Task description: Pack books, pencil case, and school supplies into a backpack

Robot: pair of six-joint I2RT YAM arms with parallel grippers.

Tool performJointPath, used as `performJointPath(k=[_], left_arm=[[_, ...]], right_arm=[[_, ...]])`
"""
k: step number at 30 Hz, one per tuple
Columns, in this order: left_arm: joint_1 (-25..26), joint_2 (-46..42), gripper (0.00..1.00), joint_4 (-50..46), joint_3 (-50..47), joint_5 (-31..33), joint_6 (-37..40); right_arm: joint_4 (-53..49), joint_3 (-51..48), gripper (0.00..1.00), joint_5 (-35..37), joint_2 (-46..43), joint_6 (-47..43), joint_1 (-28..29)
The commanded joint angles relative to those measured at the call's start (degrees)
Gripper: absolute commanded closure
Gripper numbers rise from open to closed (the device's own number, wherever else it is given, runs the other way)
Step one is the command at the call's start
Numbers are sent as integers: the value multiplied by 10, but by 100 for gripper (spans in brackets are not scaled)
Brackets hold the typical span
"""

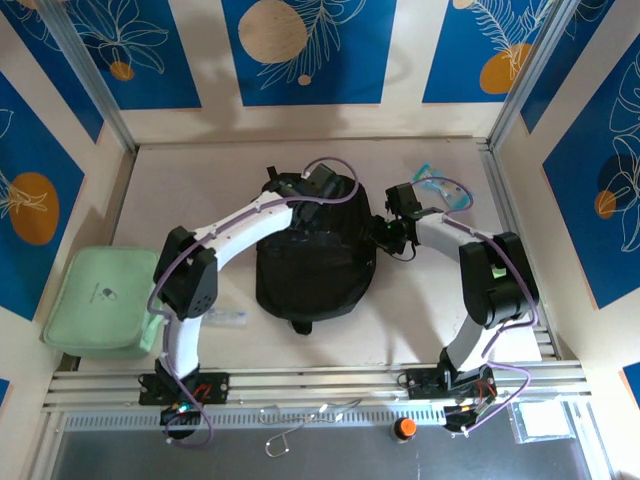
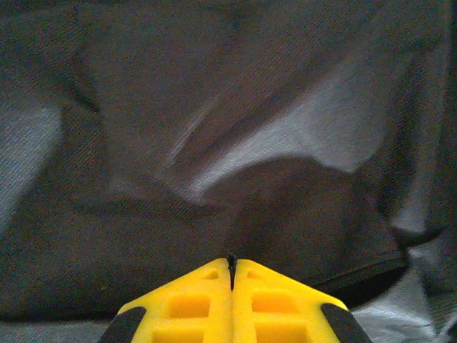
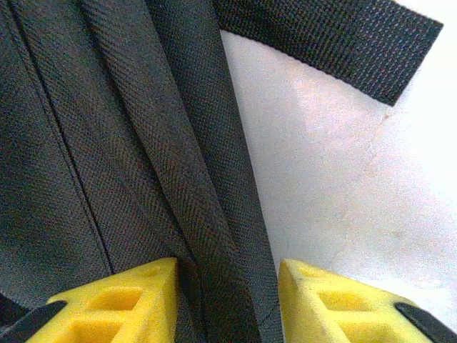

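The left gripper (image 2: 230,259) is closed over the large black fabric backpack (image 1: 310,265), laid at the desk's centre; its contents are hidden. The right gripper (image 3: 227,263) is held with jaws apart astride the backpack's seamed fabric edge.

The pale table top (image 1: 405,320) is lying flat and is showing a faint mottled finish in the right wrist view. Three walls are enclosing it. Blue panels (image 1: 240,50) are hanging on those walls, each carrying white leaf outlines and orange or cream discs. Two aluminium posts, one at the left (image 1: 88,75) and one at the right (image 1: 533,70), are slanting up from the far corners. A slotted aluminium rail (image 1: 320,385) is running along the near edge. An orange button (image 1: 404,428) is sitting just below this rail, and a bent metal hook (image 1: 283,443) is lying to its left on a dark grey strip (image 1: 120,455).
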State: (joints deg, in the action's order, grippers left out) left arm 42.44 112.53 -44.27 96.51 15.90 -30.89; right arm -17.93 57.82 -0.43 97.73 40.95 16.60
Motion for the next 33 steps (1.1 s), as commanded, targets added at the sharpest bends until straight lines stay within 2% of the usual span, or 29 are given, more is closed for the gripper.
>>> performJointPath(k=[1,12,17,21,23,25,26,29,31,33], left_arm=[[-23,-31,100,6,-34,48,16],[-124,-100,100,52,-163,51,10],[-172,-144,100,78,-228,7,-4],[-178,-166,100,94,-252,-28,-9],[-179,-178,91,98,-259,-39,-12],[-182,-197,73,98,-266,-42,-17],[-185,-207,67,96,-269,-43,-20],[-197,-243,56,96,-286,-57,-21],[-206,-274,39,94,-308,-58,-26],[-212,-302,28,86,-333,-44,-41]], right_arm=[[-45,4,63,35,15,6,-1],[-61,31,68,71,36,-3,-1],[-45,76,70,95,67,-32,-3],[-26,130,69,73,101,-60,-1],[-26,148,66,66,104,-66,-1],[-27,153,59,56,85,-68,2],[-25,149,54,54,71,-71,4],[-29,132,40,53,19,-78,19],[-42,116,35,52,-16,-78,32],[-52,96,31,58,-42,-66,48]])
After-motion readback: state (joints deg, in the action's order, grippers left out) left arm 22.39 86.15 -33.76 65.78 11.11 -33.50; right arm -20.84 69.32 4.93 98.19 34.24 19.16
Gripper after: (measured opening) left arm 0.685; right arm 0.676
